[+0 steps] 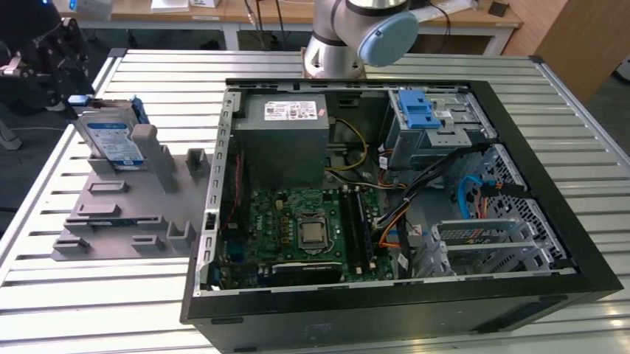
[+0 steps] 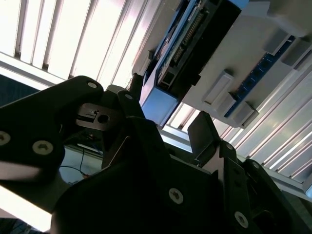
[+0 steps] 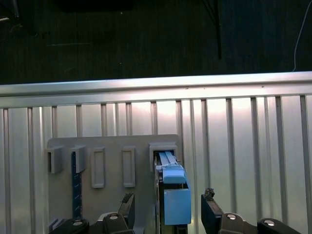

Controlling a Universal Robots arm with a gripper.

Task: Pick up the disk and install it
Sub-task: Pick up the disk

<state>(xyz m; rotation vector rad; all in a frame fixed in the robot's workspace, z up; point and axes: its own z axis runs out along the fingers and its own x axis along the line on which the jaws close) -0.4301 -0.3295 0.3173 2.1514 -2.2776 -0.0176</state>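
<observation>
Two fingers (image 3: 212,214) of the black robot gripper (image 3: 168,200), spread apart: straddle the thin upper edge of the disk, one to each flat face, with a gap on either side in the first wrist view, so pinch nothing as yet. Flat silver hard drive with a white-and-blue label and blue plastic rails (image 1: 108,140), the disk of the task: stands on edge in a slot of the grey moulded holder plate (image 3: 112,143), outside the open black computer case (image 1: 394,313), just off that case's side wall at the exterior view's left. Probably parked upright to leave both broad faces free for a pinch from above and to keep it from toppling. Hangs directly over that slot, the gripper, clear of the case and lined up across the disk's thickness rather than its width, presumably for a firm squeeze on the flat sides. Inside the case, toward its far corner at the exterior view's right: grey metal drive cage with a blue plastic latch (image 1: 423,114), well apart from the disk. Also inside the case: green motherboard (image 1: 295,221) and large grey power-supply box with a white sticker (image 1: 285,140). Judged early in the job: neither lifted nor installed.
</observation>
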